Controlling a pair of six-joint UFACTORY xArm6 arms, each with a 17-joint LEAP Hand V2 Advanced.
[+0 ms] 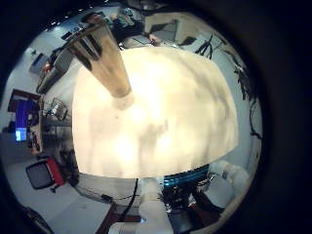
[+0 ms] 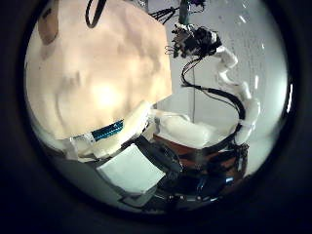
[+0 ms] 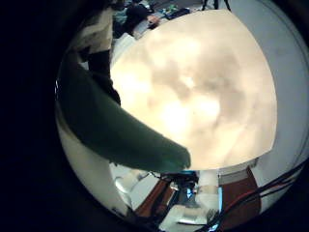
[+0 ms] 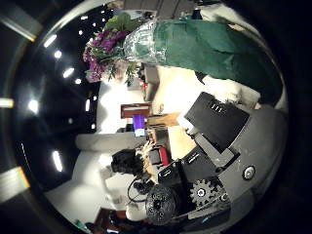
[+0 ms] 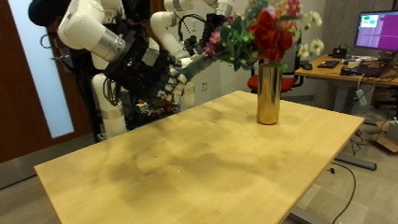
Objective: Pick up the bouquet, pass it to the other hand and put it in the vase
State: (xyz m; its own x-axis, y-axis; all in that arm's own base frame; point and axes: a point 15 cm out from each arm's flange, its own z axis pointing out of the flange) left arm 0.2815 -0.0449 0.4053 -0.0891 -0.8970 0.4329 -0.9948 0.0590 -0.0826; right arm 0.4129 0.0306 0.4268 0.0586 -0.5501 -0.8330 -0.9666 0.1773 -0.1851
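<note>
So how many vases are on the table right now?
1. The gold vase stands upright on the wooden table, near the held bouquet; none else shows.

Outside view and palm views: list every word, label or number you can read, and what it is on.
None can be read.
Vase: plain, no print shows.
Bouquet wrap: no lettering shows.
Table: bare wood, no marks.
Monitor behind the table: lit, but its content is too small and blurred to read.
</note>
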